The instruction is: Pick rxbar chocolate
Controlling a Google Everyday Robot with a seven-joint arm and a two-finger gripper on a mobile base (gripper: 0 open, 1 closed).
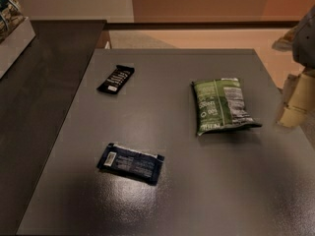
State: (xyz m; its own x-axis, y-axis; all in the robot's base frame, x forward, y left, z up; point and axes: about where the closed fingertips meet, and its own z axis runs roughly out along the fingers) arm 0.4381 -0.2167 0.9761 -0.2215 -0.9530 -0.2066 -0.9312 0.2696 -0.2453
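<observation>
A small, slim black bar, the rxbar chocolate (116,78), lay flat on the far left part of a dark grey table (197,195). It was turned at a slant, with rows of white lettering along it and a white patch at its nearer end. Nothing touched it.

Nearer the camera on the same left side, well apart from the bar, lay a larger dark navy-blue wrapper (131,162). A green chip bag (221,105) lay across the table to the right, also well apart from the bar. A darker counter (39,112) ran along the table's left edge, with a pale box (15,41) at its far end.

The gripper (297,98) showed as blurred cream and grey shapes at the right edge, beyond the chip bag and far from the bar. Whether it was wide or narrow could not be told, and it did not appear to hold anything.

The task looked to be at its opening step, with the reach not yet made. The next move would likely call for carrying the gripper leftward across the table, passing the chip bag, lining up with the bar's slant and coming down over its narrow width.
</observation>
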